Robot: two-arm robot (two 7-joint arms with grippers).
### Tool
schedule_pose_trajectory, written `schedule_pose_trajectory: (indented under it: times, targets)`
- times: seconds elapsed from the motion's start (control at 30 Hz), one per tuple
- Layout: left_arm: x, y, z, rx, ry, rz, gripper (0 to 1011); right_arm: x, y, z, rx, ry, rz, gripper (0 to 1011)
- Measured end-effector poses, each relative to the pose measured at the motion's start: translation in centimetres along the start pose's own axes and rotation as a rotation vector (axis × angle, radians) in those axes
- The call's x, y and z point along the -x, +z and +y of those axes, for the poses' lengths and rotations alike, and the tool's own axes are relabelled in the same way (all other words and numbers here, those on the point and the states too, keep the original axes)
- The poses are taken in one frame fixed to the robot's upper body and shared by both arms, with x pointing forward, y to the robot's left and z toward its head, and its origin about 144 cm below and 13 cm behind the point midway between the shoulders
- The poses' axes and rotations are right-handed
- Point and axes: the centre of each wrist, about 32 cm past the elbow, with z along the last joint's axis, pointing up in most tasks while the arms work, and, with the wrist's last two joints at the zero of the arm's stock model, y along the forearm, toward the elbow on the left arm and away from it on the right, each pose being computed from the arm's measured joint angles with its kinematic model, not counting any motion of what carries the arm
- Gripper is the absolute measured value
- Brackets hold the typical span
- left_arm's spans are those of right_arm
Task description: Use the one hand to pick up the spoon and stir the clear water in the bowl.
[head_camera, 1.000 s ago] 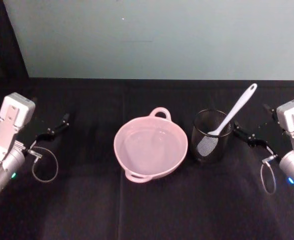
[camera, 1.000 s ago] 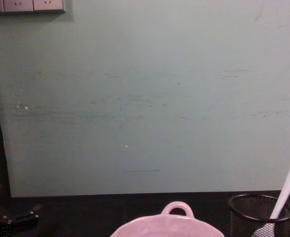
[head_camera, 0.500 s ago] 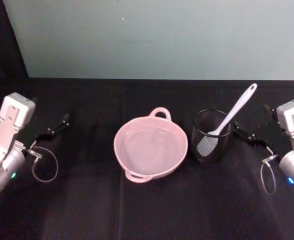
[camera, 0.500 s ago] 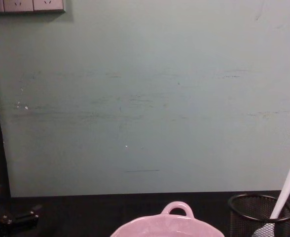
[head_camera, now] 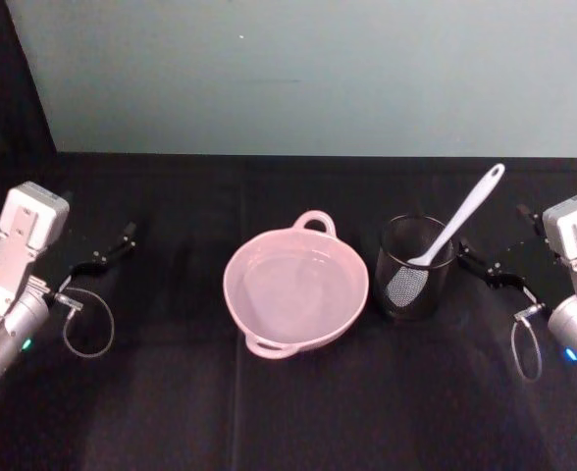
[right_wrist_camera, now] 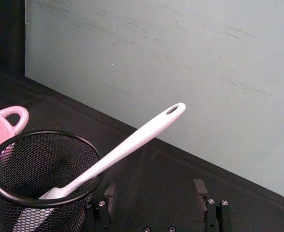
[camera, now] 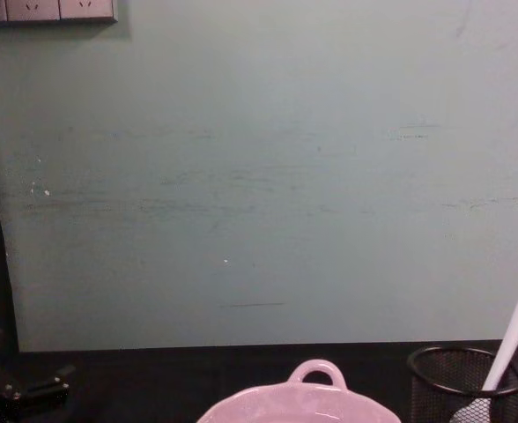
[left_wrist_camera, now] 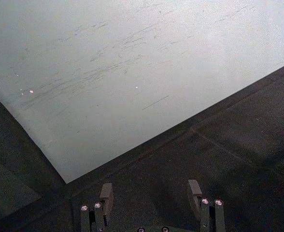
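Note:
The pale pink bowl [head_camera: 232, 285] sits mid-table, its loop handle [camera: 317, 371] facing the wall. Clear water [head_camera: 298, 290] lies barely visible inside it. The white spoon [head_camera: 470, 210] stands slanted in a black wire-mesh cup [head_camera: 415, 282] just right of the bowl, handle tip with its hole up and to the right [right_wrist_camera: 173, 110]. My right gripper [head_camera: 492, 243] hovers open beside the cup, its fingers [right_wrist_camera: 200, 189] apart below the spoon handle and touching nothing. At the table's far left my left gripper [head_camera: 104, 251] rests open and empty, fingers [left_wrist_camera: 106, 191] spread.
A black cloth covers the table [head_camera: 298, 412]. A pale green wall [camera: 259, 176] rises behind its far edge, with wall sockets [camera: 48, 9] at upper left. A cable loop [head_camera: 87, 324] hangs from each wrist. Free cloth lies in front of the bowl and between bowl and left gripper.

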Motion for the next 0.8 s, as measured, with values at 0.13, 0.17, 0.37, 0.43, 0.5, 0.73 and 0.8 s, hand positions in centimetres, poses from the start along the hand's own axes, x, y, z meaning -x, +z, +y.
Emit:
schedule_pose_trajectory:
  times: [0.13, 0.17, 0.37, 0.43, 0.5, 0.73, 0.8]
  targets:
    - [0.0, 0.0, 0.0, 0.000, 0.000, 0.000, 1011, 0.0, 0.4, -0.5, 0.000, -0.001, -0.003, 1003]
    - [0.0, 0.0, 0.0, 0.000, 0.000, 0.000, 1011, 0.0, 0.5, -0.8, 0.001, -0.003, -0.002, 1003]
    - [0.0, 0.0, 0.0, 0.000, 0.000, 0.000, 1011, 0.0, 1.7, -3.0, 0.005, -0.022, 0.019, 1003]
    - [0.0, 0.0, 0.0, 0.000, 0.000, 0.000, 1011, -0.1, 2.1, -3.5, 0.003, -0.026, 0.034, 1003]
    - [0.0, 0.0, 0.0, 0.000, 0.000, 0.000, 1011, -0.1, 2.5, -4.0, -0.004, -0.032, 0.066, 1003]
    - [0.0, 0.0, 0.0, 0.000, 0.000, 0.000, 1011, -0.1, 2.9, -3.8, -0.076, -0.004, 0.284, 1003]
    - [0.0, 0.0, 0.0, 0.000, 0.000, 0.000, 1011, 0.0, 2.9, -3.2, -0.108, 0.012, 0.388, 1003]
